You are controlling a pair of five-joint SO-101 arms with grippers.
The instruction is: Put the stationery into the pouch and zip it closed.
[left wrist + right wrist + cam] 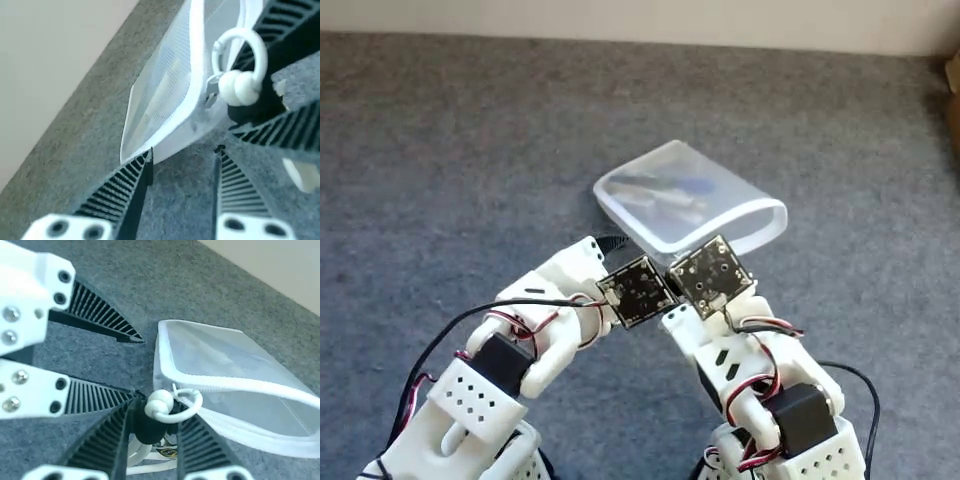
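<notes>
Pinches the white ring-shaped zip pull (159,403) of the translucent white mesh pouch (685,200), at the grey felt table's (440,150) middle, in the right gripper (156,422), with the left gripper (183,152) part open beside the pouch's corner.

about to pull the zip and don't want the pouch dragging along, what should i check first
1. Stationery inside the pouch: ok, shapes show through its wall.
2. Right gripper on the zip pull: ok, its fingers are shut on it.
3. Left gripper bracing the pouch corner: not ok, it is open, with one tip at the pouch's edge and nothing clamped.
4. Zip closed: not ok, the mouth gapes.
5. Zip track free of snags: cannot tell.
</notes>
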